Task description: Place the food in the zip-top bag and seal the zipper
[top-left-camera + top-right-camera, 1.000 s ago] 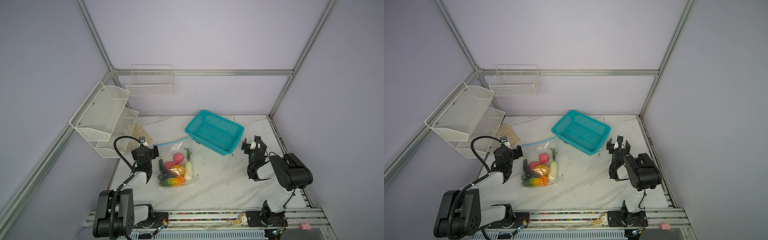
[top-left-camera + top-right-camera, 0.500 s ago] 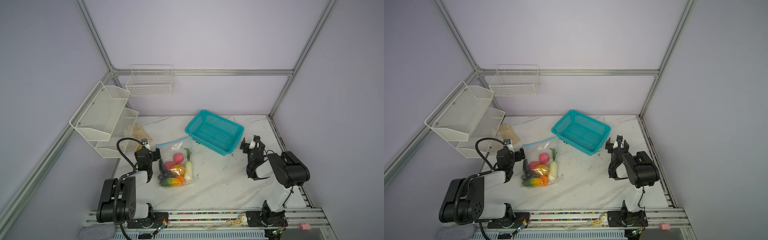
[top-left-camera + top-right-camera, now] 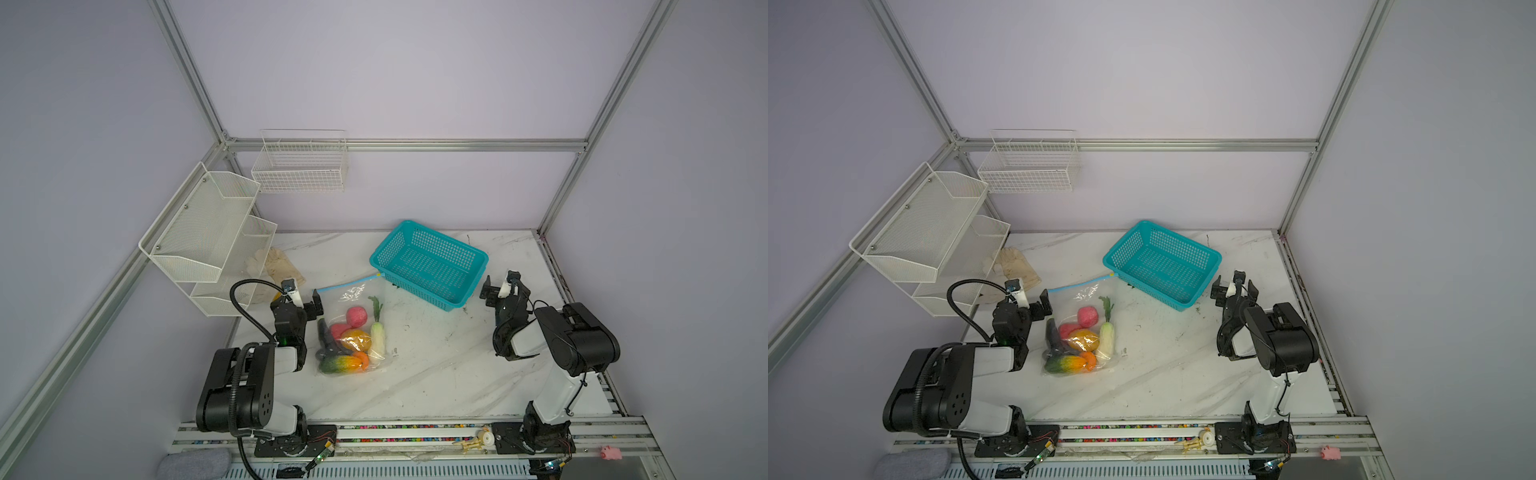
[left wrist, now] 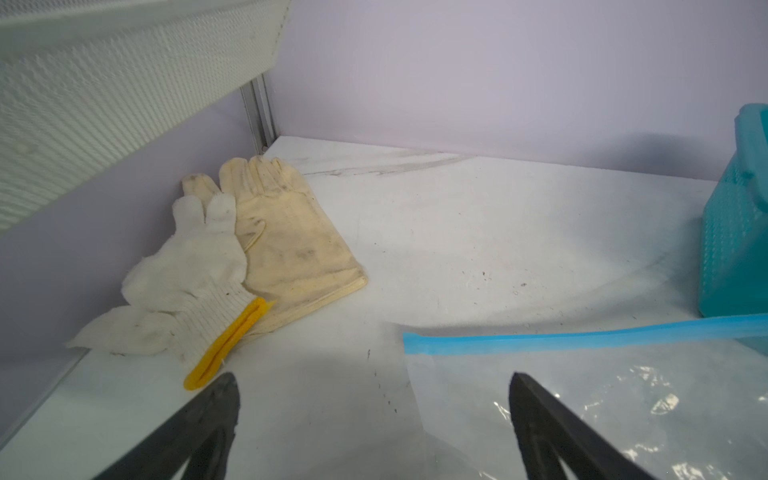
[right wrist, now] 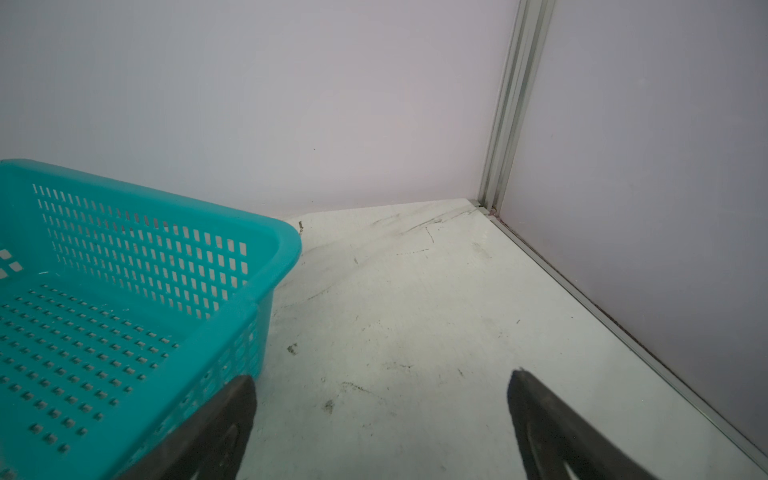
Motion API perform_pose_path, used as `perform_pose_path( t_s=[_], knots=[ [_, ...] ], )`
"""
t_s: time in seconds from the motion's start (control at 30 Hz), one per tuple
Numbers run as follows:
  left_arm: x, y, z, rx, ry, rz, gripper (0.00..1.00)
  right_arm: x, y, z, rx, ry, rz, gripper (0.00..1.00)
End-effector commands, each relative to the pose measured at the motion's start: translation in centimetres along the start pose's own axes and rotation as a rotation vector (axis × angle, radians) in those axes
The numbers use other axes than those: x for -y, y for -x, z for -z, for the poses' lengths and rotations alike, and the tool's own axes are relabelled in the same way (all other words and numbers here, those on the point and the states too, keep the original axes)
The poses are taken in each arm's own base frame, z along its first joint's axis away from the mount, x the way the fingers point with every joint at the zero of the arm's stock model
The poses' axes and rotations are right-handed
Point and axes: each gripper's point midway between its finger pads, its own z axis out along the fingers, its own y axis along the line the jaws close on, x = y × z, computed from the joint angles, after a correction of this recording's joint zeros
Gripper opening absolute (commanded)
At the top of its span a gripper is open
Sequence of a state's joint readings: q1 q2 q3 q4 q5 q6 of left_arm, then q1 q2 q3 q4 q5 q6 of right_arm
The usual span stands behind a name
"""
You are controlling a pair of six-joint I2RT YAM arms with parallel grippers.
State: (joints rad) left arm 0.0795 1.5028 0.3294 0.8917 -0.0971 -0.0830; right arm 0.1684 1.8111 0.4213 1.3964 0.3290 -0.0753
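The clear zip-top bag [image 3: 353,299] [image 3: 1084,297] lies flat on the marble table, left of centre. The food is inside it: white radish [image 3: 377,336], pink-red pieces [image 3: 356,316], mango [image 3: 355,338], cucumber [image 3: 338,363], orange [image 3: 362,358] and dark eggplant [image 3: 324,332]. Its light-blue zipper [image 3: 347,285] [image 4: 582,338] runs along the far edge, and the yellowish slider [image 3: 378,274] sits at the end by the basket. My left gripper [image 3: 303,297] [image 4: 372,386] is open and empty at the bag's left corner. My right gripper [image 3: 500,284] [image 5: 380,386] is open over bare table.
A teal perforated basket [image 3: 384,249] [image 5: 266,291] stands behind the bag, close to the right gripper. Two gloves [image 3: 274,262] [image 4: 286,237], one with a yellow cuff [image 4: 226,345], lie at the back left under a white mesh shelf [image 3: 208,232]. A wire basket [image 3: 299,166] hangs on the back wall.
Both grippers have moved only a little. The left gripper has drifted slightly nearer and toward the bag's corner. Both grippers stay open, and the bag has not moved.
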Motion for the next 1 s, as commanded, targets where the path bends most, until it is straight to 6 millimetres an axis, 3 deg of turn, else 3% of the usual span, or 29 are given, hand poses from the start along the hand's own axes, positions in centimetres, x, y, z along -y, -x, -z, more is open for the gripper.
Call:
perform_pose_path(
  t_s=[0.0, 0.2, 0.77, 0.97],
  knots=[
    [1.6, 1.3, -0.5, 0.074, -0.08, -0.05, 1.0, 0.2, 1.9, -0.1, 0.064, -0.008, -0.038, 0.97],
    [1.7, 0.9, -1.3, 0.021, -0.081, -0.056, 1.0, 0.0, 1.8, -0.4, 0.052, 0.006, -0.042, 0.97],
    [1.9, 0.8, -1.5, 0.018, -0.081, -0.061, 1.0, -0.3, 1.5, -1.1, 0.025, 0.05, -0.043, 0.97],
    [1.9, 0.8, -1.5, 0.02, -0.08, -0.064, 1.0, -1.5, 1.0, -1.9, -0.017, 0.151, -0.023, 0.97]
  ],
)
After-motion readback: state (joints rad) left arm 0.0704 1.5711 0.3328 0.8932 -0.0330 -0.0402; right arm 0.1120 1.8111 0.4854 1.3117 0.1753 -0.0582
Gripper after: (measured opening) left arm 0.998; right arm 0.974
